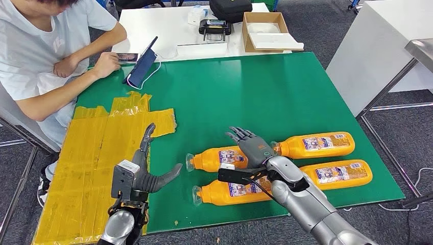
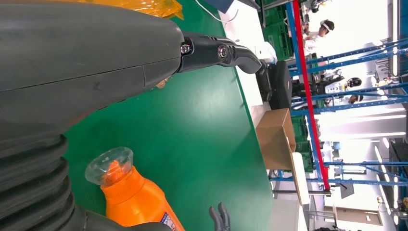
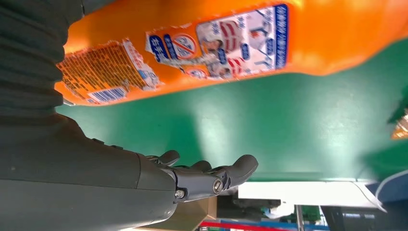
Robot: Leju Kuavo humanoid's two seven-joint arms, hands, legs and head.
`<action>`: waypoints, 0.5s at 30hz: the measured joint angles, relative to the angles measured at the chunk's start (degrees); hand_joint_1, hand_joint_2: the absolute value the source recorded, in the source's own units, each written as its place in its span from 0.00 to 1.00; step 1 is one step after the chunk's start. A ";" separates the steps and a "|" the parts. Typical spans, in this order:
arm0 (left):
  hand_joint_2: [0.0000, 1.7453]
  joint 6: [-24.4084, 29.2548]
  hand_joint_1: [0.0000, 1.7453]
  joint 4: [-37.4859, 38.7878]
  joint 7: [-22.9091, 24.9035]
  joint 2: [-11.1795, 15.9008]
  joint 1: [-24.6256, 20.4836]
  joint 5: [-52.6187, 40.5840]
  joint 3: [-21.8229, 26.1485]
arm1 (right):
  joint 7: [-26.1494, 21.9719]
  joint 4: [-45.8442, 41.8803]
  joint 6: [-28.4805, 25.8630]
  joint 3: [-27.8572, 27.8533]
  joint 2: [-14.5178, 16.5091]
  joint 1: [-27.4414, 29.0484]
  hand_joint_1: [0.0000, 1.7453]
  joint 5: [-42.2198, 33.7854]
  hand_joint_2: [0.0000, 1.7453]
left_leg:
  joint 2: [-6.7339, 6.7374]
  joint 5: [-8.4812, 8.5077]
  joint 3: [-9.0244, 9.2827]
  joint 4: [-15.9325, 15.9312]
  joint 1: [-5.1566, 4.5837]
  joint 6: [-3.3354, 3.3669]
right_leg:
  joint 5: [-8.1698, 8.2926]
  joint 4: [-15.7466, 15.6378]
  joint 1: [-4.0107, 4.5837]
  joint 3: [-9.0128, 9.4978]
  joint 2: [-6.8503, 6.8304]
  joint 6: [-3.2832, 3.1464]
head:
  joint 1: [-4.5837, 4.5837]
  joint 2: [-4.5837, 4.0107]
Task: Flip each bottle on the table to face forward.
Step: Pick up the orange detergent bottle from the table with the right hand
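Four orange bottles lie on their sides on the near right part of a green table, arranged two by two with caps pointing left. The far-left bottle sits just under the right hand, whose fingers are spread and hold nothing; from above the palm hovers over this bottle's right end, and contact cannot be confirmed. The near-left bottle is partly hidden by the right forearm. The far-right bottle and the near-right bottle lie to the right of the hand. The left hand is open and empty, to the left of the bottles, beside a patch of yellow tape. A seated person leans on the far left edge, touching a phone.
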 joint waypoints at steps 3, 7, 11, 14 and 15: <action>1.00 0.00 0.00 0.00 0.00 0.00 0.00 0.00 0.00 | 0.00 0.02 0.00 0.01 -0.01 -0.01 0.00 0.00 1.00 | 0.00 0.00 0.00 0.00 0.00 0.00 | 0.00 0.00 0.00 0.00 0.00 0.00 | 0.00 0.00; 1.00 0.00 0.00 0.00 0.00 0.00 0.00 0.00 0.00 | 0.01 0.10 0.01 0.04 -0.03 -0.03 0.00 0.00 1.00 | 0.00 0.00 0.00 0.00 0.00 0.00 | 0.00 0.00 0.00 0.00 0.00 0.00 | 0.01 0.00; 1.00 -0.07 0.00 0.20 0.01 -0.03 -0.11 0.04 0.00 | 0.82 1.68 0.23 0.61 -0.30 -0.83 0.00 0.65 1.00 | 0.00 0.00 0.00 0.00 0.00 0.00 | 0.00 0.00 0.00 0.00 0.00 0.00 | 0.00 0.00; 1.00 -0.12 0.00 0.46 0.05 -0.28 -0.17 0.18 0.03 | 3.66 5.35 0.23 1.95 -0.86 -2.27 0.00 3.35 1.00 | 0.00 0.01 -0.01 0.00 0.00 0.01 | 0.01 0.00 0.00 0.00 0.00 0.01 | 0.01 0.00; 1.00 -0.11 0.00 0.46 0.07 -0.34 -0.17 0.20 0.04 | 4.12 6.30 0.21 2.29 -0.98 -2.53 0.00 3.81 1.00 | 0.00 0.01 -0.02 0.01 0.00 0.01 | 0.01 0.00 0.00 -0.01 0.00 0.01 | 0.01 0.00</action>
